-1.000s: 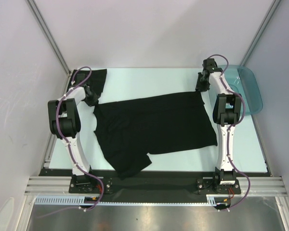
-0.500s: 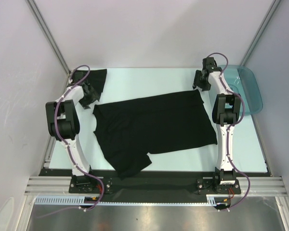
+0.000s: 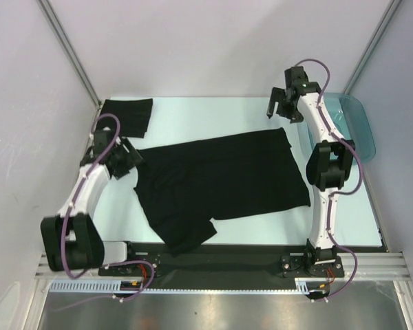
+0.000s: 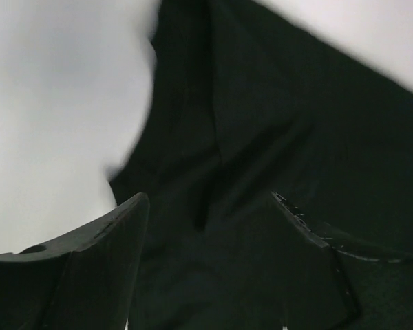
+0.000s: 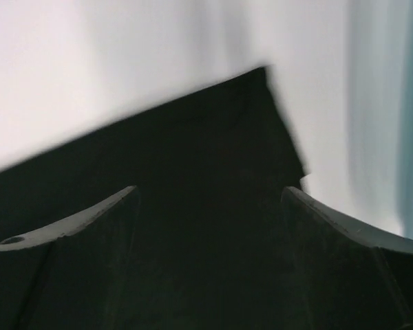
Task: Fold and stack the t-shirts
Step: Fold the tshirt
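Centrally on table [image 3: 213, 113]: spread t-shirt [image 3: 220, 182], flat; folded t-shirt [image 3: 127, 113] at far left corner. Left gripper [image 3: 126, 159] open, empty, at spread shirt's left edge, well above cloth (blurred). Right gripper [image 3: 281, 108] wide open, empty, over its far right corner.

I count two black shirts: one spread shirt [image 3: 224, 180] and one folded shirt [image 3: 129, 114]. There is one teal tray [image 3: 361, 137] and one table [image 3: 213, 117]. There are two arms: the left arm [image 3: 89, 189] and the right arm [image 3: 327, 165].
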`<move>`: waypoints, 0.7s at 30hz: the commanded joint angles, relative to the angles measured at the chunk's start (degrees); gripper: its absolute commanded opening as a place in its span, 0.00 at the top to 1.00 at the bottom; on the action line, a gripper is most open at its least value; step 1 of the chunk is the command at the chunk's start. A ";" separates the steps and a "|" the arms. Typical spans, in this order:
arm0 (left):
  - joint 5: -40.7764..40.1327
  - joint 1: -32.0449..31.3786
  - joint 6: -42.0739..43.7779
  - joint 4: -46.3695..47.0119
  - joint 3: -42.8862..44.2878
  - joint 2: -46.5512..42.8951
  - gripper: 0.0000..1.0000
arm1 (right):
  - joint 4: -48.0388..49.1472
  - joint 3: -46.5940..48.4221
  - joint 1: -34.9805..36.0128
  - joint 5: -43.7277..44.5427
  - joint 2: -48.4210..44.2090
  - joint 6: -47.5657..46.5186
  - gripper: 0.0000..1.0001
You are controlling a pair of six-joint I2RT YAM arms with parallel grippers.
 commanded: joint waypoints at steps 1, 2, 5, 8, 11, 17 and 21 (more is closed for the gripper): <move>9.70 -3.88 1.31 2.37 -7.47 -7.08 0.26 | -0.57 -5.53 5.42 -5.37 -11.48 1.21 0.11; 9.89 -5.02 1.40 2.64 -9.93 -9.27 0.24 | 0.57 -9.90 8.04 -10.27 -14.72 2.43 0.13; 10.42 -8.11 0.44 4.22 -14.68 -11.31 0.17 | 6.45 -18.26 12.96 -21.44 -19.21 3.93 0.16; 12.08 -8.11 0.17 5.46 -16.89 -11.14 0.18 | 9.53 -23.29 16.67 -25.07 -21.51 7.53 0.20; 12.18 -8.29 1.22 6.59 -18.21 -10.44 0.22 | 15.15 -29.18 20.88 -27.19 -23.44 11.05 0.27; 14.02 -8.29 3.25 8.97 -17.86 -6.75 0.29 | 18.60 -33.68 27.31 -28.95 -23.98 12.90 0.54; 13.67 -8.20 3.86 9.85 -17.42 -4.64 0.29 | 19.56 -35.69 29.07 -29.30 -23.97 14.04 0.57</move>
